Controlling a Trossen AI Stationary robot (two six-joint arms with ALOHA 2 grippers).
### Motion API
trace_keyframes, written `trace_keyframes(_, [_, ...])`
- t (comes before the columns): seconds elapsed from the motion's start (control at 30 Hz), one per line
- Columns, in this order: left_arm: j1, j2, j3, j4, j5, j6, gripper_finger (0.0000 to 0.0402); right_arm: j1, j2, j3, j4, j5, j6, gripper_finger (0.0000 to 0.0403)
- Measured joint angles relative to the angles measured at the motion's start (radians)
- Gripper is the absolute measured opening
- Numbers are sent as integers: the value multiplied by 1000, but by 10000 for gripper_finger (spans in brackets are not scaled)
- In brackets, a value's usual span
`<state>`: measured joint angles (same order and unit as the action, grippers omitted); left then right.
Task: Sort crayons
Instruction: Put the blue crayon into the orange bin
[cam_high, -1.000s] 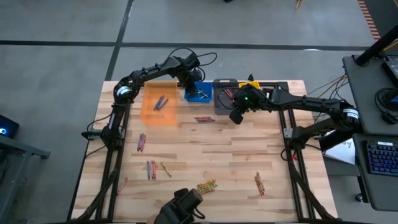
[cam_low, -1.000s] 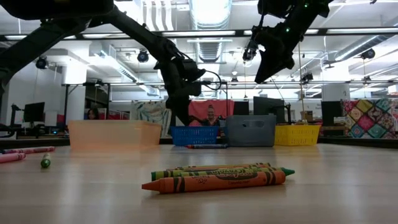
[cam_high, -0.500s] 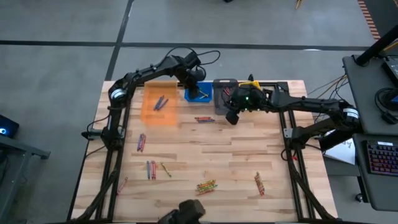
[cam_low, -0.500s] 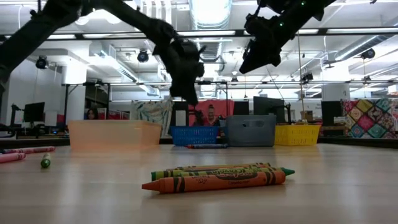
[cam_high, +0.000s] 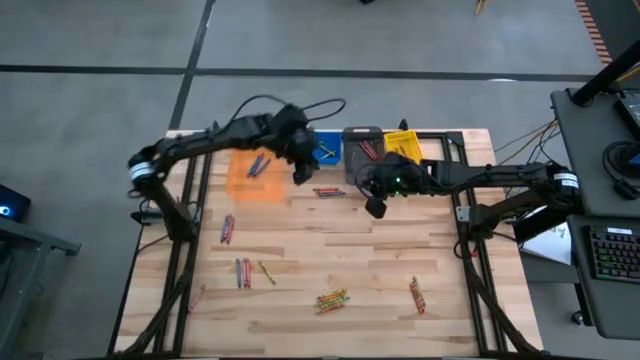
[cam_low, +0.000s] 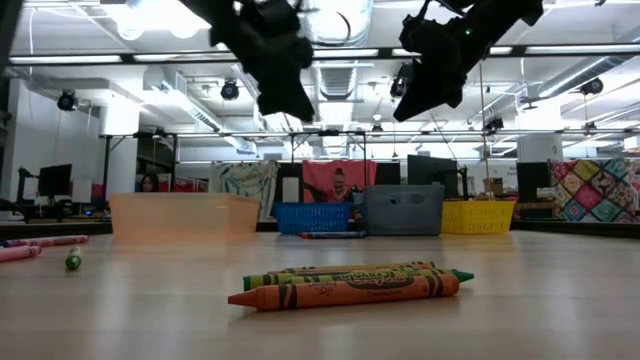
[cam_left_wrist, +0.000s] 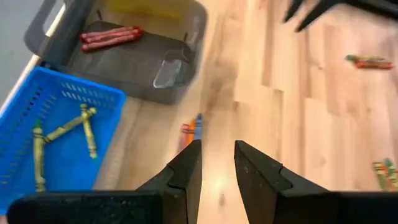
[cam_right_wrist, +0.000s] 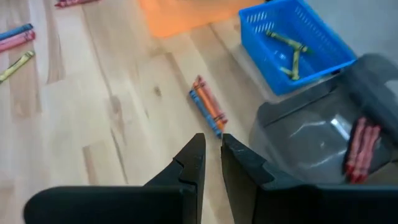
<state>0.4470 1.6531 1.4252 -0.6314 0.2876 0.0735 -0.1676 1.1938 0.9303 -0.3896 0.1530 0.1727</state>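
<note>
Crayons lie scattered on the wooden table (cam_high: 380, 270): a small bunch (cam_high: 328, 191) in front of the blue and grey bins, others (cam_high: 243, 272) (cam_high: 332, 298) (cam_high: 416, 295) nearer the front. My left gripper (cam_high: 301, 172) hovers at the orange bin's right edge. In the left wrist view it (cam_left_wrist: 217, 144) is open and empty, above the orange and blue crayons (cam_left_wrist: 191, 129). My right gripper (cam_high: 375, 206) hangs in front of the grey bin. Its fingers (cam_right_wrist: 211, 138) stand a narrow gap apart, empty, near the same bunch (cam_right_wrist: 208, 112).
Along the back stand an orange bin (cam_high: 255, 172) with blue crayons, a blue bin (cam_high: 328, 150) with green-yellow ones (cam_left_wrist: 74, 127), a grey bin (cam_high: 362, 152) with red ones (cam_left_wrist: 112, 37), and a yellow bin (cam_high: 402, 145). Both grippers hang high above the table (cam_low: 290, 95) (cam_low: 412, 100).
My left gripper has drawn back from over the blue bin, leftward and toward the front, and risen. My right gripper has moved from the grey bin toward the front.
</note>
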Motion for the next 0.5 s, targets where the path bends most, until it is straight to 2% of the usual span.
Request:
trace_keyframes(0.23, [-98, -231, -300, 236, -102, -127, 77, 48, 1, -10, -99, -4, 197, 43])
trace_keyframes(0.5, [-159, -362, -527, 495, -124, -135, 77, 106, 1, -11, -239, -27, 330, 43])
